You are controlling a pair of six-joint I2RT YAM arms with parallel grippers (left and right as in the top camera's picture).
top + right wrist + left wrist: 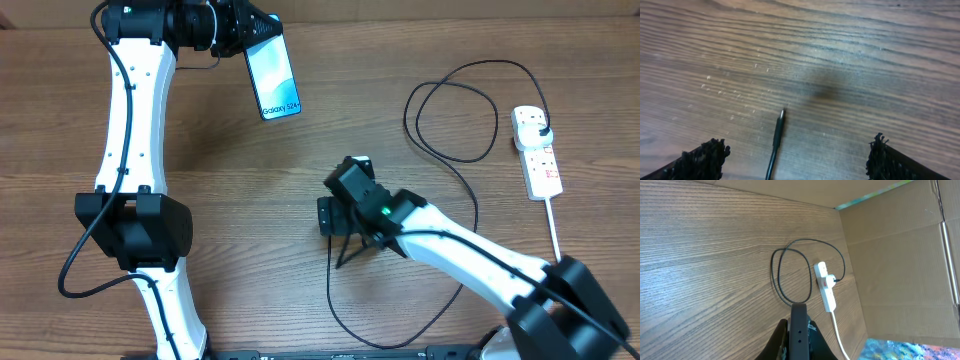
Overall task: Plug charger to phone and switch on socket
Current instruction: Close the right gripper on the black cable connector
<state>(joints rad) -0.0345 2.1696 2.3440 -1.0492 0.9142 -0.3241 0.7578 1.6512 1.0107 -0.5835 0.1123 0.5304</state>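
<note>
Right wrist view: my right gripper (797, 162) shows only two fingertips (702, 160), rest cut by the bottom edge; the charger (775, 145) runs off that edge too. Overhead, my wrist covers that tip but a finger shows below it. Top end of phone (275, 75) hidden inside my left gripper (238, 35); left wrist view shows just its thin edge, cropped at the bottom. Switches on socket (537, 150) too small to read; its white cord (553, 225) vanishes under my right arm.
</note>
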